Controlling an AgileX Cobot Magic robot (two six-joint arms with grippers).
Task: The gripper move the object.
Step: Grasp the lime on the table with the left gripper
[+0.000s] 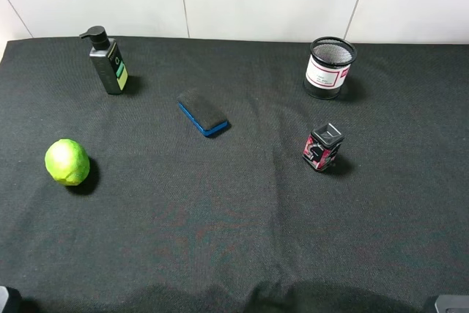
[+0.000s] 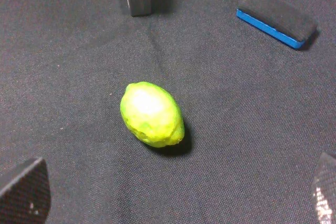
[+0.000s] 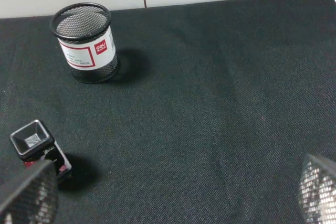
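Observation:
The lime-green fruit [image 1: 67, 162] lies on the black cloth at the left side of the table. In the left wrist view it [image 2: 151, 114] lies between and ahead of the fingers, untouched. My left gripper [image 2: 174, 190] is open and empty, its black fingertips [image 2: 23, 192] wide apart and short of the fruit. My right gripper [image 3: 173, 192] is open and empty over bare cloth on the right, its fingertips [image 3: 29, 195] wide apart. In the exterior high view only dark bits of the arms show at the bottom corners.
A blue-edged black eraser [image 1: 203, 113] lies mid-table, also in the left wrist view [image 2: 277, 18]. A dark pump bottle [image 1: 108, 61] stands back left. A black mesh cup [image 1: 330, 67] stands back right, with a small red-black box [image 1: 322, 146] in front of it.

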